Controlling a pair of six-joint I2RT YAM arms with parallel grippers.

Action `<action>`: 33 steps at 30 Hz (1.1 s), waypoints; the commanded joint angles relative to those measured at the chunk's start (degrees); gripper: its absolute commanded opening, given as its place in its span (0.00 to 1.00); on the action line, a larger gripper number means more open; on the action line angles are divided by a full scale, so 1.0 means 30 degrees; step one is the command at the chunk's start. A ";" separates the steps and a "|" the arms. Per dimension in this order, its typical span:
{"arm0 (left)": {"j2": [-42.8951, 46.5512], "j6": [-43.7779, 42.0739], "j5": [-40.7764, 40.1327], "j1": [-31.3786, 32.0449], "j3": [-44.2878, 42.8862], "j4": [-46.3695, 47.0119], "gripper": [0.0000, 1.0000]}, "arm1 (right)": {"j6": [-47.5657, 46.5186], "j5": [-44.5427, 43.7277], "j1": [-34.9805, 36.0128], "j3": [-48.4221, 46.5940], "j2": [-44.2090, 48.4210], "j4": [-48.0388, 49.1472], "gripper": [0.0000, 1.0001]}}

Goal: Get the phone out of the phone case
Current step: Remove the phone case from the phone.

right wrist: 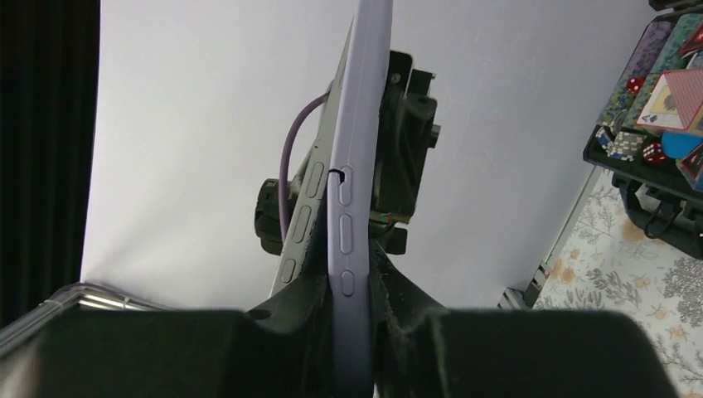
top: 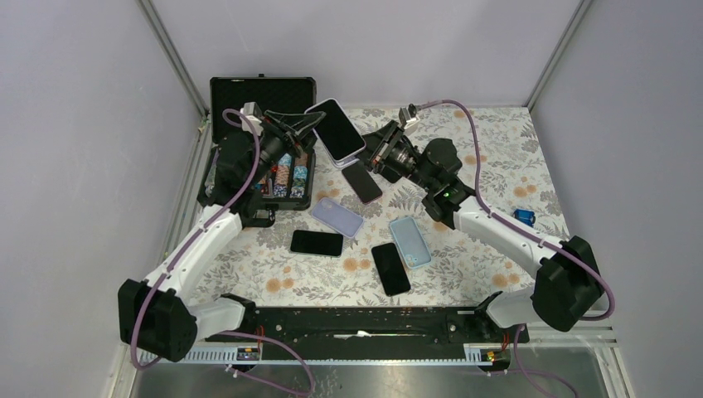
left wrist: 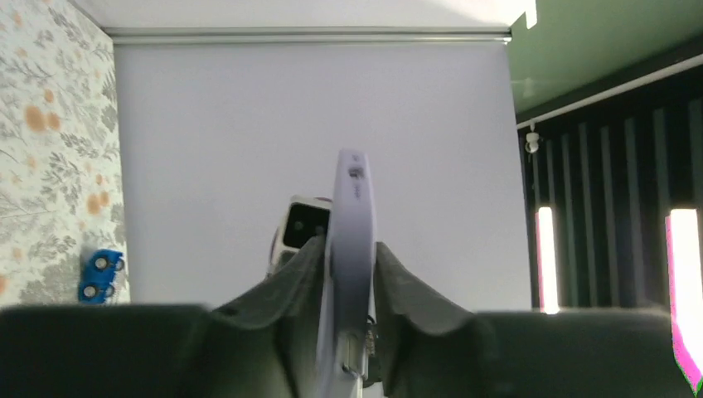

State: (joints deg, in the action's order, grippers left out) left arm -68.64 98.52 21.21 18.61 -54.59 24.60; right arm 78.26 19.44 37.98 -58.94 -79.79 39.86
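A lavender phone case (top: 336, 128) with a black-screened phone in it is held tilted above the table's back middle, between both grippers. My left gripper (top: 308, 124) is opening at its left end; in the left wrist view the case edge (left wrist: 352, 240) stands between the slightly open fingers (left wrist: 290, 290). My right gripper (top: 375, 153) is shut on its right end. In the right wrist view the case (right wrist: 355, 166) is pinched by the gripper (right wrist: 352, 286), and the phone's grey side (right wrist: 303, 215) stands slightly away from the case on the left.
An open black box (top: 264, 141) with poker chips is at the back left. On the floral cloth lie a dark phone (top: 362, 182), a lavender case (top: 337, 217), a light blue case (top: 409, 241), two black phones (top: 316, 243) (top: 390, 269) and a blue toy car (top: 523, 215).
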 commanded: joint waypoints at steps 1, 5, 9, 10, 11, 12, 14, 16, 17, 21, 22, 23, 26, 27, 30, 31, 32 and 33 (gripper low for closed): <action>0.1875 -0.2928 0.0662 0.0330 -0.0956 -0.1313 0.42 | 0.1139 -0.0843 0.0085 -0.0088 0.0261 0.2047 0.00; 0.2500 -0.5402 0.1844 -0.0389 -0.1355 -0.3499 0.70 | 0.1313 -0.0770 0.0068 -0.0179 0.1110 0.0249 0.00; 0.3049 -0.7770 0.3154 -0.1276 -0.2183 -0.6537 0.79 | 0.1425 -0.0872 -0.0061 0.0517 0.1741 0.0507 0.00; 0.3182 -0.8719 0.3077 -0.1373 -0.2431 -0.7406 0.80 | 0.1424 -0.0854 -0.0105 0.0625 0.1788 0.0538 0.00; 0.3265 -0.9896 0.2829 -0.1410 -0.2774 -0.8687 0.81 | 0.1424 -0.0789 -0.0114 0.0682 0.1783 0.0531 0.00; 0.3283 -1.1288 0.2560 -0.1448 -0.3190 -1.0022 0.81 | 0.1511 -0.0742 -0.0126 0.0737 0.1760 0.0479 0.00; 0.3225 -1.3931 0.2071 -0.1536 -0.3987 -1.2187 0.80 | 0.1574 -0.0668 -0.0117 0.0749 0.1717 0.0462 0.00; 0.3272 -1.6855 0.1564 -0.1545 -0.4696 -1.3893 0.72 | 0.1436 -0.0745 -0.0114 0.0711 0.1850 -0.0168 0.00; 0.3338 -1.8365 0.1062 -0.1546 -0.5317 -1.4789 0.71 | 0.1326 -0.0801 -0.0119 0.0704 0.1944 -0.0700 0.00; 0.4006 -2.3210 -0.0297 -0.1476 -0.6498 -1.7077 0.72 | 0.0957 -0.1199 -0.0122 0.0682 0.2269 -0.3708 0.00; 0.4298 -2.4045 -0.0262 -0.1398 -0.6479 -1.7026 0.75 | 0.0995 -0.1386 -0.0098 0.0726 0.2264 -0.4416 0.00; 0.4481 -2.5002 -0.0049 -0.1227 -0.6553 -1.6968 0.76 | 0.1073 -0.1460 -0.0099 0.0724 0.2190 -0.4999 0.00; 0.4877 -2.7506 -0.0375 -0.0107 -0.6811 -1.7409 0.78 | 0.1293 -0.1434 -0.0091 0.0420 0.1798 -0.6860 0.00; 0.5000 -2.8328 -0.0682 0.0495 -0.6778 -1.7477 0.78 | 0.1308 -0.1389 -0.0080 0.0178 0.1667 -0.7869 0.00; 0.5127 -3.1086 -0.1631 0.2919 -0.6565 -1.7513 0.80 | 0.0867 -0.1580 -0.0025 -0.0443 0.1457 -1.0583 0.00; 0.5064 -3.1800 -0.2165 0.3799 -0.6498 -1.7531 0.82 | 0.0768 -0.1723 0.0002 -0.0517 0.1459 -1.1102 0.00; 0.4950 -3.2465 -0.2605 0.4480 -0.6391 -1.7544 0.84 | 0.0730 -0.1784 0.0016 -0.0412 0.1500 -1.1192 0.00; 0.4793 -3.3053 -0.3048 0.5144 -0.6283 -1.7549 0.87 | 0.0696 -0.1814 0.0000 -0.0286 0.1545 -1.1130 0.00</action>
State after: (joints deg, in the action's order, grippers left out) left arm -53.45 13.30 18.17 27.51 -72.82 -27.62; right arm 81.32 15.57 37.91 -56.36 -76.14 9.15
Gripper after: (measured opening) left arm 0.826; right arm 0.197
